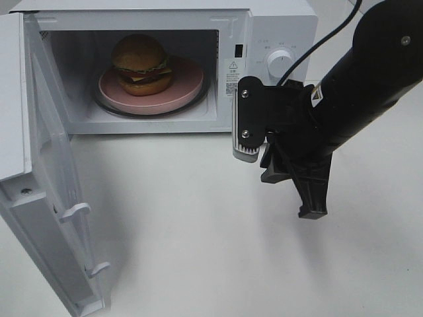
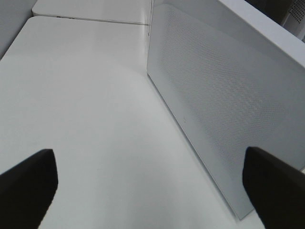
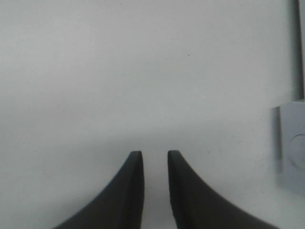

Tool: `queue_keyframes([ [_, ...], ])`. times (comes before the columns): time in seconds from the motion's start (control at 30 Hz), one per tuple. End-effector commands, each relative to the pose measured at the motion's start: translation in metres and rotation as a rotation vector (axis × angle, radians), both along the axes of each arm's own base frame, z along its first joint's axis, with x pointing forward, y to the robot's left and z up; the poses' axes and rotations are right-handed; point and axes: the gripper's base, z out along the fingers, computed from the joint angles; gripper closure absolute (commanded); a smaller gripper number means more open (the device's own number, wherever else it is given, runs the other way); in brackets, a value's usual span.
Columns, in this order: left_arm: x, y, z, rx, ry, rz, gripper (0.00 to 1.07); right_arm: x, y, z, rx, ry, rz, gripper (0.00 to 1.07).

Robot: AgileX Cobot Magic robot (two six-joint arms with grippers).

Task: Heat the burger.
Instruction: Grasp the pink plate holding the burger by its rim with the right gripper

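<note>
— White tabletop (image 1: 218,231) everywhere, and the microwave (image 1: 277,33) sits along the top of the frame with its door (image 1: 46,198) swung wide at the left.

— Where's the burger (image 1: 140,64)?

— Inside already, on the pink plate (image 1: 188,89), upper left of centre. Loading looks done to me.

— And the arms?

— The right gripper (image 3: 155,155) hangs over bare table at centre right, just below the dial (image 1: 280,61). Its jaws are parted by a narrow gap with nothing between them. The left gripper (image 2: 152,164) is spread wide and empty, beside the door's outer face.

— So what's left?

— I'd say shutting the door, then turning the dial. Nothing is touching the door yet.
</note>
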Motion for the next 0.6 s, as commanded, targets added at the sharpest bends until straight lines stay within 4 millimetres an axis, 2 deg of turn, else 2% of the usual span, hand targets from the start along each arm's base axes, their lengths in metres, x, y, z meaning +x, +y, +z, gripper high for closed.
queue_keyframes([
  [0.03,-0.001,0.000,-0.001,-0.001,-0.008,0.005,0.09,0.006,-0.001,0.008,-0.042,-0.082,0.075,0.82],
  [0.23,-0.001,0.000,-0.001,-0.001,-0.008,0.005,0.09,0.018,-0.001,0.020,-0.111,-0.220,0.154,0.73],
  [0.47,-0.001,0.000,-0.001,-0.001,-0.008,0.005,0.09,0.028,0.006,0.035,-0.076,-0.330,0.168,0.65],
  [0.6,-0.001,0.000,-0.001,-0.001,-0.008,0.005,0.09,0.031,0.012,0.039,-0.089,-0.372,0.202,0.55],
])
